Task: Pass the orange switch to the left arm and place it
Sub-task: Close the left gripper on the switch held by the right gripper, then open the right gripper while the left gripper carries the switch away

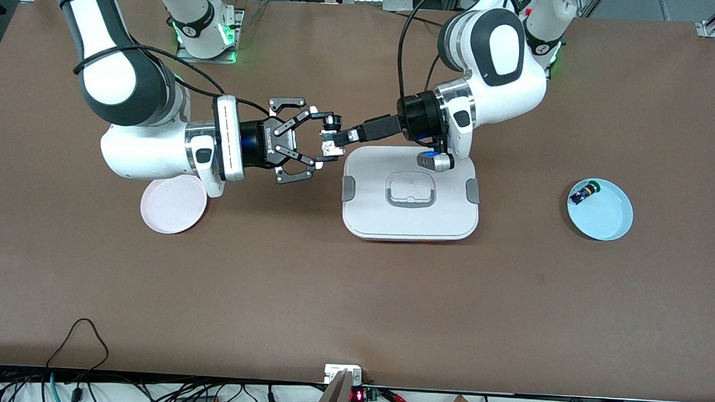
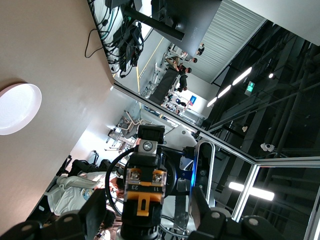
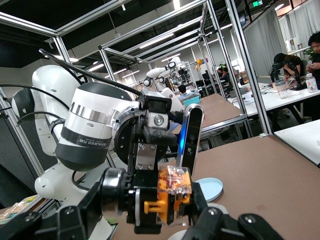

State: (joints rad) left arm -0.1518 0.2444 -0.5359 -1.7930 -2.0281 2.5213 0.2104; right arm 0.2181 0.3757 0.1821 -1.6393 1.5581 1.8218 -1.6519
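The orange switch (image 1: 331, 142) is hanging in the air between the two grippers, over bare table just beside the right-arm end of the box (image 1: 411, 194) and not over its lid. The left gripper (image 1: 337, 139), reaching out level from its arm, is closing its still open fingers on the switch (the right wrist view shows the orange part (image 3: 167, 197) facing that camera). The right gripper (image 1: 326, 137) is holding the switch, its fingertips flanking it, one above and one below in the front view. A pink plate (image 1: 173, 203) is lying under the right arm's wrist. A blue plate (image 1: 601, 211) toward the left arm's end is holding a green-capped switch (image 1: 585, 191).
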